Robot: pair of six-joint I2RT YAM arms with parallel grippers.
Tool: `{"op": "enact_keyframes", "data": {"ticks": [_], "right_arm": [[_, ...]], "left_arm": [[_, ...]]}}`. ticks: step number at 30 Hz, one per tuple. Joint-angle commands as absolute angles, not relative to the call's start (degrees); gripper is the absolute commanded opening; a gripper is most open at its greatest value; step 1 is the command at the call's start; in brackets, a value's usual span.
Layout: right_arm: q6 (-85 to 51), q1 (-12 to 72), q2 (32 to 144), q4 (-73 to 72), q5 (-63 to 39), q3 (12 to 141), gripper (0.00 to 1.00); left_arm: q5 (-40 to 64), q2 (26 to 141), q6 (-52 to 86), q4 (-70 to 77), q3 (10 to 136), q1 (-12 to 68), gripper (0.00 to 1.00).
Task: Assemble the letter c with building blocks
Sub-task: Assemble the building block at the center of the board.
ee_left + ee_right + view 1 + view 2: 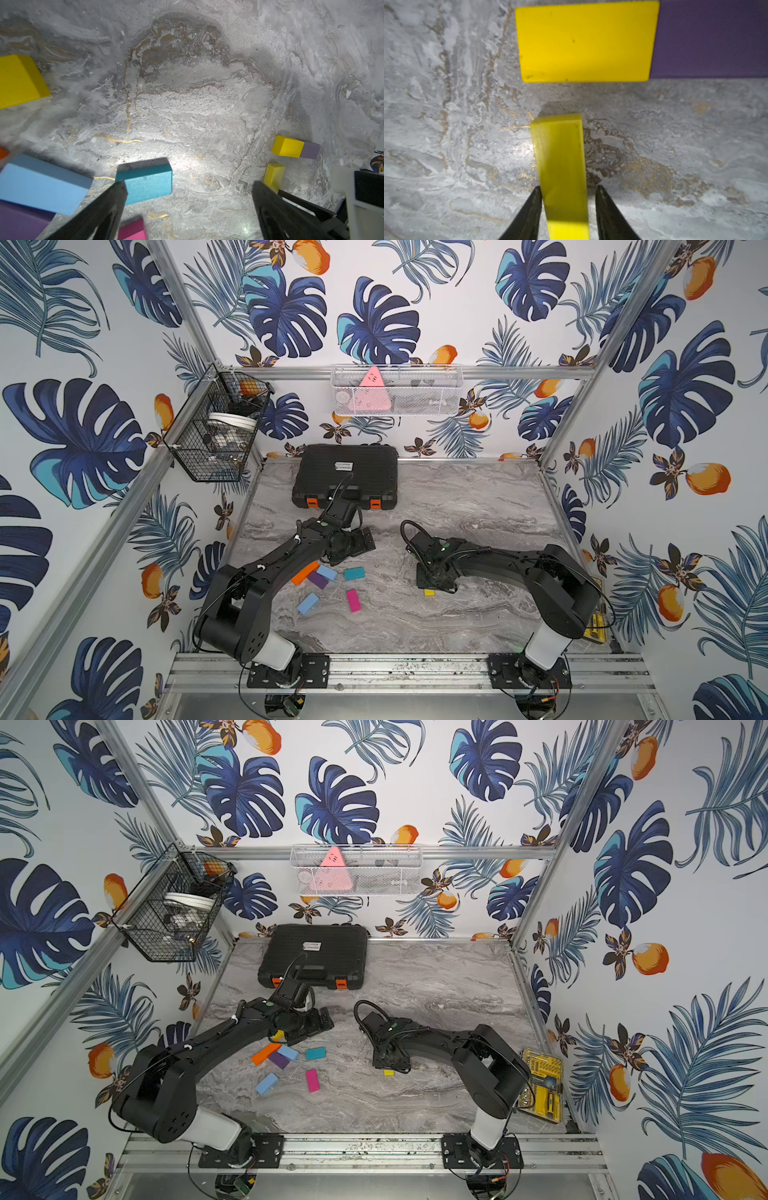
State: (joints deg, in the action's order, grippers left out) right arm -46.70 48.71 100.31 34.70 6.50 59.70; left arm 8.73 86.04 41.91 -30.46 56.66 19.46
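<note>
Presently: right gripper (568, 187) straddles the on-edge yellow block (560, 162) — pinched or not, cannot tell — likely for the C; left gripper (189, 182) gapes empty.

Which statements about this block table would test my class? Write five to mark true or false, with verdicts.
1. The jaws of the right end effector flank a standing yellow block. True.
2. The left end effector holds the teal block. False: its jaws stand wide apart with nothing between them, and the teal block lies on the table near one jaw.
3. A flat yellow block touches a purple block end to end. True.
4. The black case lies open. False: it is shut.
5. The magenta block is stacked on a light blue block. False: the two lie apart, each flat on the table.
</note>
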Motion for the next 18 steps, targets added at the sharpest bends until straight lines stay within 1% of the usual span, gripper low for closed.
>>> {"op": "enact_keyframes", "data": {"ticks": [1, 9, 18], "right_arm": [[-47.66, 48.8, 100.66, 34.28, 6.64, 60.03, 0.42], [-48.08, 48.74, 101.68, 33.88, 6.1, 60.38, 0.37], [-48.36, 48.69, 102.57, 33.92, 6.43, 60.93, 0.36]], "left_arm": [[8.79, 85.96, 41.81, -30.32, 56.71, 19.35, 0.99], [8.71, 85.96, 41.79, -30.32, 56.69, 19.42, 0.99], [8.6, 85.96, 41.74, -30.47, 56.87, 19.39, 0.99]]}}
